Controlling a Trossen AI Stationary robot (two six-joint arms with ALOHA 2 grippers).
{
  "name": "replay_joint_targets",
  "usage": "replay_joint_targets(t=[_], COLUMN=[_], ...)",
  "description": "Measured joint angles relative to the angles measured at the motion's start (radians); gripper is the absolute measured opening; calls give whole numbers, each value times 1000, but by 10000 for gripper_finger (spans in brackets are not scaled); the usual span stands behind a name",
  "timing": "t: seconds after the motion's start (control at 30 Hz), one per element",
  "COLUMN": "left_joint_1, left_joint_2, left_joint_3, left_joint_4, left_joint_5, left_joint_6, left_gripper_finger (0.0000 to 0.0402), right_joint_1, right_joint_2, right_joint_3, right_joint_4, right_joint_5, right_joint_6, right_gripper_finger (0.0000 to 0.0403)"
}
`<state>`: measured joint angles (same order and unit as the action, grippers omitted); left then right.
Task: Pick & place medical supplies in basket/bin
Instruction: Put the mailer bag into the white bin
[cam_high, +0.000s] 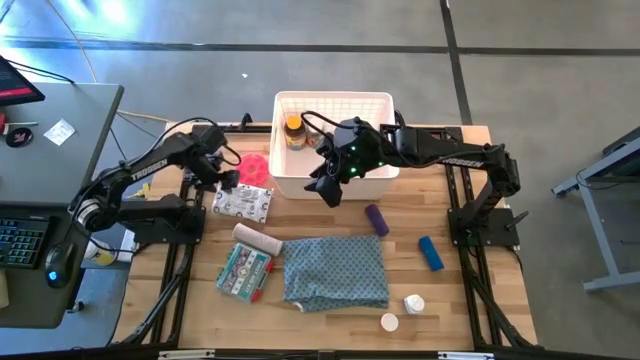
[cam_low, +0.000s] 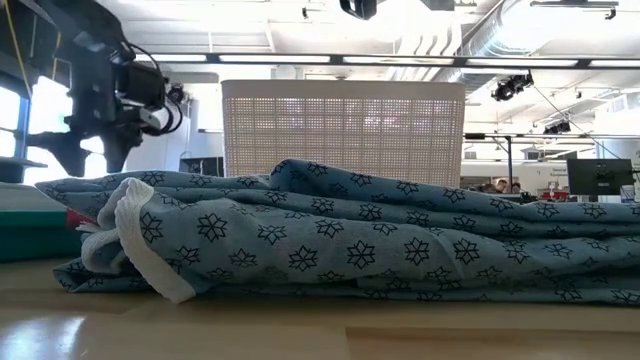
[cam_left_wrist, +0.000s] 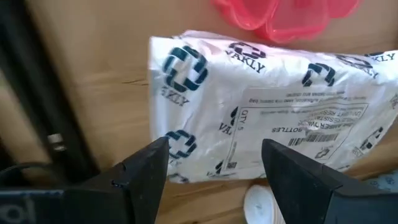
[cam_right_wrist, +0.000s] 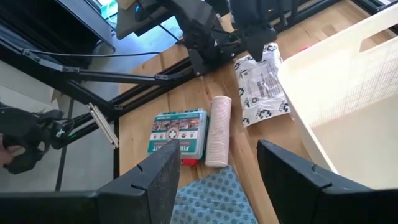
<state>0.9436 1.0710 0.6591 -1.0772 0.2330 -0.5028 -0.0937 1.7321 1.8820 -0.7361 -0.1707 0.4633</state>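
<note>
My left gripper (cam_left_wrist: 214, 165) is open and points down over a white printed packet (cam_left_wrist: 261, 106) that lies flat on the wooden table, its fingers astride the packet's near part without touching it. A pink-red disc (cam_high: 255, 165) lies beside the packet, next to the white latticed basket (cam_high: 372, 108). An amber yellow-capped bottle (cam_high: 293, 131) stands inside the basket. My right gripper (cam_right_wrist: 217, 168) hangs open and empty above the basket's near wall. On the table lie a bandage roll (cam_high: 258, 238), a purple tube (cam_high: 376, 218), a blue tube (cam_high: 430, 252) and two white pill bottles (cam_high: 413, 303).
A blue-grey patterned cloth (cam_high: 335, 272) lies bunched at the table's near middle and fills the low view. A green first-aid kit (cam_high: 243, 272) lies left of it. A desk with a keyboard (cam_high: 22, 245) stands beyond the table's left edge.
</note>
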Motion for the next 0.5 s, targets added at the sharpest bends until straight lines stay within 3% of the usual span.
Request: replay_joint_targets(t=[0.17, 0.5], left_joint_1=[-1, -1], left_joint_2=[0, 0], left_joint_3=[-80, -110], left_joint_4=[81, 130], left_joint_5=[63, 31], left_joint_6=[-2, -28], left_gripper_finger=[289, 288], right_joint_1=[0, 0], right_joint_2=[0, 0], right_joint_3=[0, 0], right_joint_4=[0, 0], right_joint_5=[6, 15], right_joint_6=[-18, -18], right_gripper_finger=[204, 204])
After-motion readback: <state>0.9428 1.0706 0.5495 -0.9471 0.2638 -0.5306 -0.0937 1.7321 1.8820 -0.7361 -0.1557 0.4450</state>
